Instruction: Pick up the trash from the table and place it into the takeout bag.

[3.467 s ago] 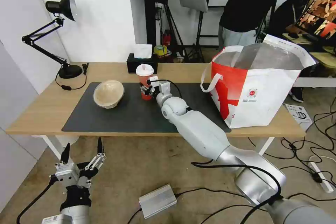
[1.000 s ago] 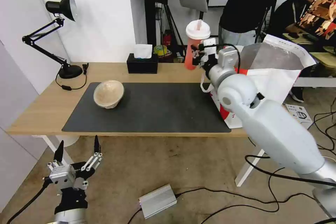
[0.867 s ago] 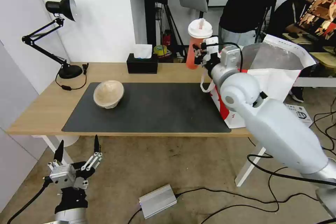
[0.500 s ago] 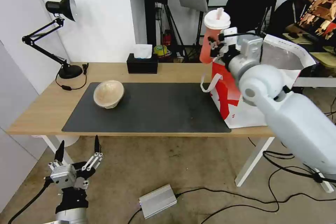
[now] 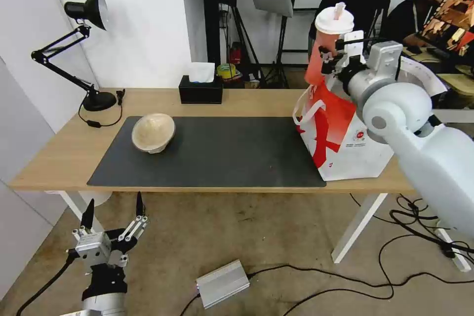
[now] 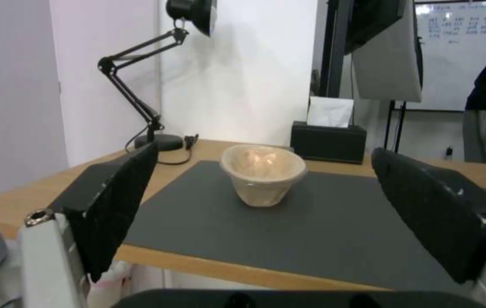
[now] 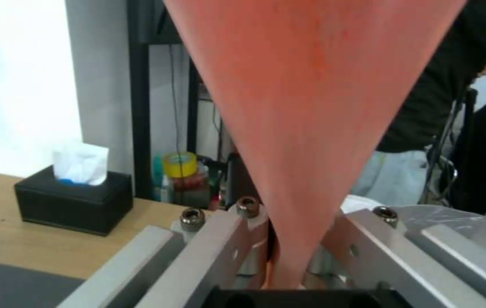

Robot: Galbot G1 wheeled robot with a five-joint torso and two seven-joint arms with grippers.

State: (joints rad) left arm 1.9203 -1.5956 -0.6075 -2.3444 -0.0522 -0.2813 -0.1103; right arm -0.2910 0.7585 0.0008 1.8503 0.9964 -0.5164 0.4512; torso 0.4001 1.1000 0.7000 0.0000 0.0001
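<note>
My right gripper (image 5: 330, 61) is shut on the translucent red drink cup (image 5: 320, 59) with a white lid, held in the air over the near-left rim of the red-and-white takeout bag (image 5: 345, 133). In the right wrist view the cup (image 7: 311, 107) runs down between the metal fingers (image 7: 220, 252). A beige paper-pulp bowl (image 5: 153, 132) stands upright on the dark grey mat (image 5: 222, 158) of the light-wood table (image 5: 54, 163). My left gripper (image 5: 113, 217) hangs open below the table's front-left edge. Its black fingers (image 6: 112, 196) frame the bowl (image 6: 263, 173) from a distance.
A black desk lamp (image 5: 84, 54) stands at the table's back left and a black tissue box (image 5: 200, 90) at the back middle. A metal box (image 5: 222, 284) and cables lie on the floor. A person stands behind the bag.
My right arm has lifted the cup off the mat and carried it up and to the right, from the table's middle to above the bag. The left gripper has barely shifted.
</note>
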